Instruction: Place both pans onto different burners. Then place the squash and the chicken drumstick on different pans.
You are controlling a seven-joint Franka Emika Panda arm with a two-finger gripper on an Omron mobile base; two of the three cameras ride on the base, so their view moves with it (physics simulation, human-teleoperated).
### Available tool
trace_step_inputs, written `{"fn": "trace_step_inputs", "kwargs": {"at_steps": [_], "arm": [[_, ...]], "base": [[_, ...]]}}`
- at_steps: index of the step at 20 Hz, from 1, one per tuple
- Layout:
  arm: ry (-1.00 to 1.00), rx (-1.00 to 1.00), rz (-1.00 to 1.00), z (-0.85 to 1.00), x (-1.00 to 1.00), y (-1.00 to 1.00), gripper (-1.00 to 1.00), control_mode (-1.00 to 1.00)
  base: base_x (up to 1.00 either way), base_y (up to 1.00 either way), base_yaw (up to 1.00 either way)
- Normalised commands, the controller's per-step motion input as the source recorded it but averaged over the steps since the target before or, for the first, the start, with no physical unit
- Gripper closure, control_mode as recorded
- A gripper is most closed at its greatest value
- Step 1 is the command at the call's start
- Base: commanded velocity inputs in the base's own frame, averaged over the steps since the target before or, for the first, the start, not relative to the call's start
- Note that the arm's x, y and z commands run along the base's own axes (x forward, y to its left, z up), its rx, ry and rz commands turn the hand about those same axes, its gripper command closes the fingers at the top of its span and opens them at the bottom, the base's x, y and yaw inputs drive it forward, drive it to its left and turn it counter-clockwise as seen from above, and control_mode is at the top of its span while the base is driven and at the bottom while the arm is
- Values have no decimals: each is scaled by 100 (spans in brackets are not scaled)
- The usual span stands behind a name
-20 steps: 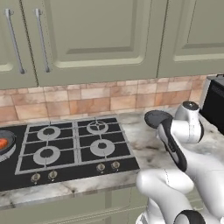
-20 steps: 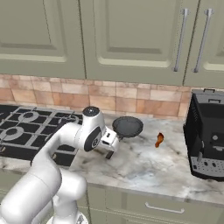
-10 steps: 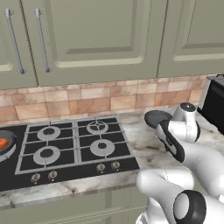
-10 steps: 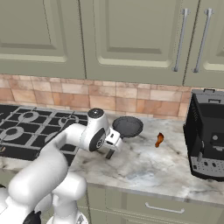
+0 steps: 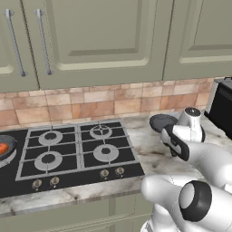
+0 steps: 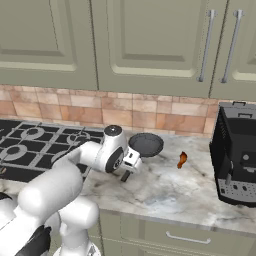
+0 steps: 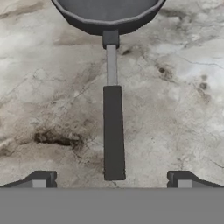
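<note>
One black pan (image 6: 146, 144) (image 5: 162, 121) sits on the marble counter to the right of the cooktop, its long handle (image 7: 113, 131) pointing toward me. My gripper (image 7: 111, 180) (image 6: 125, 174) hovers open just over the handle's near end, one fingertip (image 7: 42, 179) on each side and not touching it. The chicken drumstick (image 6: 182, 159) lies on the counter right of that pan. The orange-red squash (image 5: 2, 148) rests inside a round dark rim at the cooktop's far left, cut off by the frame edge. Grey burners (image 5: 105, 152) under square grates stand bare.
A black coffee machine (image 6: 239, 150) stands at the counter's right end. Cabinet doors hang above a tiled backsplash (image 5: 90, 106). Knobs (image 5: 111, 172) line the cooktop's front edge. Open marble (image 6: 165, 195) lies in front of the pan.
The hand has crept slightly lower toward the pan handle while the arm's elbow shifted. The jaws stay open and the pan and drumstick have not moved.
</note>
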Motion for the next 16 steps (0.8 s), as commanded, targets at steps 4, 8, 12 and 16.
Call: {"fn": "trace_step_inputs", "kwargs": {"at_steps": [4,8,12,16], "arm": [[0,0,0,-24,9,-3,-100,-100],[0,0,0,-25,6,-10,-100,-100],[0,0,0,-26,4,-10,-100,-100],[0,0,0,-26,3,-7,-100,-100]], "base": [[0,0,0],[0,0,0],[0,0,0],[0,0,0]]}}
